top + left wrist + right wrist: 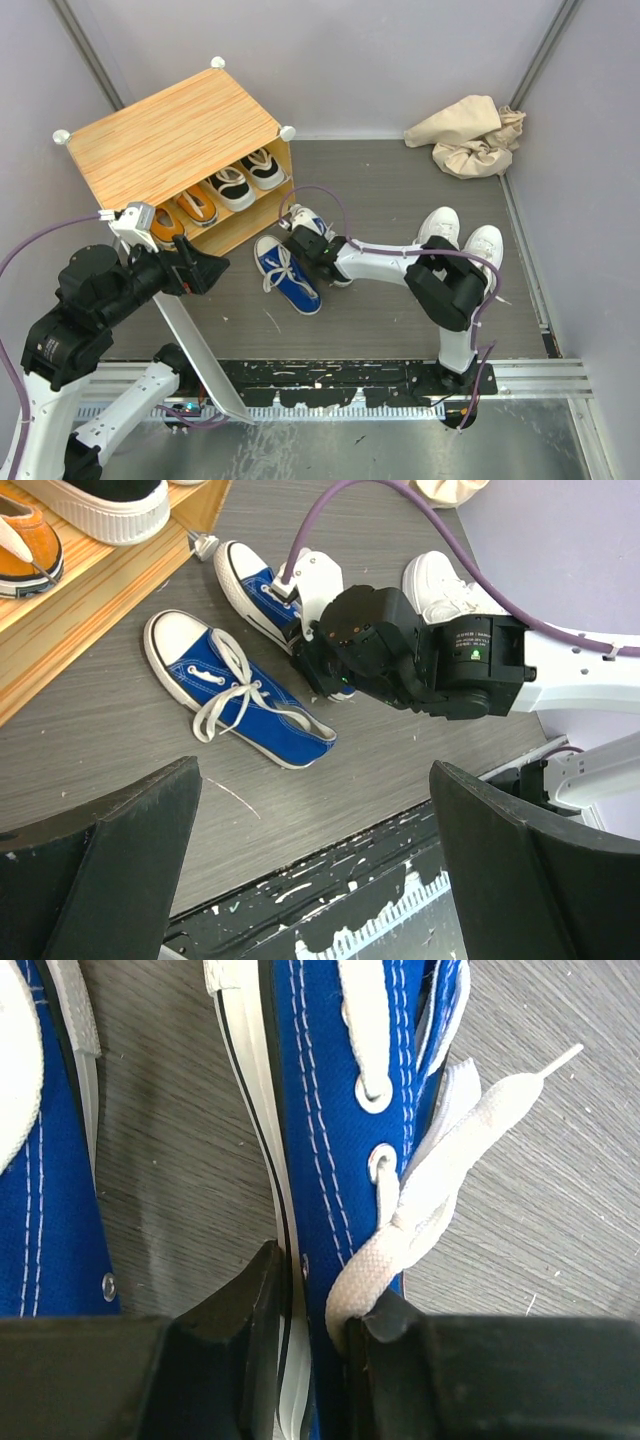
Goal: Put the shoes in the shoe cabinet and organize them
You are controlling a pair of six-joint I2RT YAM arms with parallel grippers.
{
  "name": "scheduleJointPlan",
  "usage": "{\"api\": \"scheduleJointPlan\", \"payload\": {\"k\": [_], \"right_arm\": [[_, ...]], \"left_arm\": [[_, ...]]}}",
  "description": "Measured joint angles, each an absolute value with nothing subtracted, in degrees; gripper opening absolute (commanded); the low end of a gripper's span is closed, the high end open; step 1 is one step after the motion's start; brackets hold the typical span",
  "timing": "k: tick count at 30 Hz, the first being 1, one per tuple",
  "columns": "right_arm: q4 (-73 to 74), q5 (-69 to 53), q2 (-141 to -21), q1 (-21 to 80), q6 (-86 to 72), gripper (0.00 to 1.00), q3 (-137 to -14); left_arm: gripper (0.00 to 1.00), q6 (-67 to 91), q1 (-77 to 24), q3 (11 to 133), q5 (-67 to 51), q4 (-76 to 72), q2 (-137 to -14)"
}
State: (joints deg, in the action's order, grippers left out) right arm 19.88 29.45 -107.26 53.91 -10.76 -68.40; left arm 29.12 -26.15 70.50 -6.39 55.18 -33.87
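- Evidently a pickup is in hand. The right end effector (pixel 315 1298) is pinching the held blue shoe (pixel 320 1110) by its side wall, with one finger outside against the white sole rim and the other on the lace side.
- Likely reason for that grip: the wall is the one thin, firm edge that narrow fingers can close on, whereas the toe and sole are too broad.
- The held blue shoe sits just in front of the shoe cabinet (pixel 170 135), toe pointing towards the open shelf. That looks like a short carry.
- The free blue shoe (pixel 270 730) lies flat on the desk (pixel 380 320) just beside its mate, laces loose.
- The orange pair (pixel 197 207) and the black pair (pixel 231 187) are on the shelf, side by side, heels outward. The free slot seems to be at the cabinet's left end.
- The white pair (pixel 438 225) waits well apart, to the right.
- The left end effector (pixel 315 870) is spread wide and empty above the desk, probably held clear of the working arm.
- A cloth bundle (pixel 470 135) lies in the far corner and looks unrelated to the task.
- Hidden: the held shoe's heel is covered by the arm in both wider views. A lace loop presses against one finger, and I cannot tell whether it is trapped.
- Cannot tell whether the shoe has left the desk. The cabinet's top hides most of its interior.
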Motion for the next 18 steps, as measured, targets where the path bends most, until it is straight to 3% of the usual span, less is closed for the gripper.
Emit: {"api": "scheduleJointPlan", "payload": {"k": [4,6,12,18], "right_arm": [[20.5,26.1,-106.5,53.8,-9.7,0.55,-68.0],[21.1,21.2,-104.7,52.9,-9.8,0.63,-67.0],[25.1,5.6,-93.7,53.5,-10.7,0.68,-64.9],[26.1,-1.4,-85.9,53.8,-11.9,0.7,-65.0]], "left_arm": [[0.98,29.1,-26.2,70.5,-6.2,55.2,-33.9],[0.98,29.1,-26.2,70.5,-6.2,55.2,-33.9],[0.98,29.1,-26.2,70.1,-6.3,55.1,-33.8],[0.98,29.1,-26.2,69.2,-6.5,55.1,-32.9]]}}
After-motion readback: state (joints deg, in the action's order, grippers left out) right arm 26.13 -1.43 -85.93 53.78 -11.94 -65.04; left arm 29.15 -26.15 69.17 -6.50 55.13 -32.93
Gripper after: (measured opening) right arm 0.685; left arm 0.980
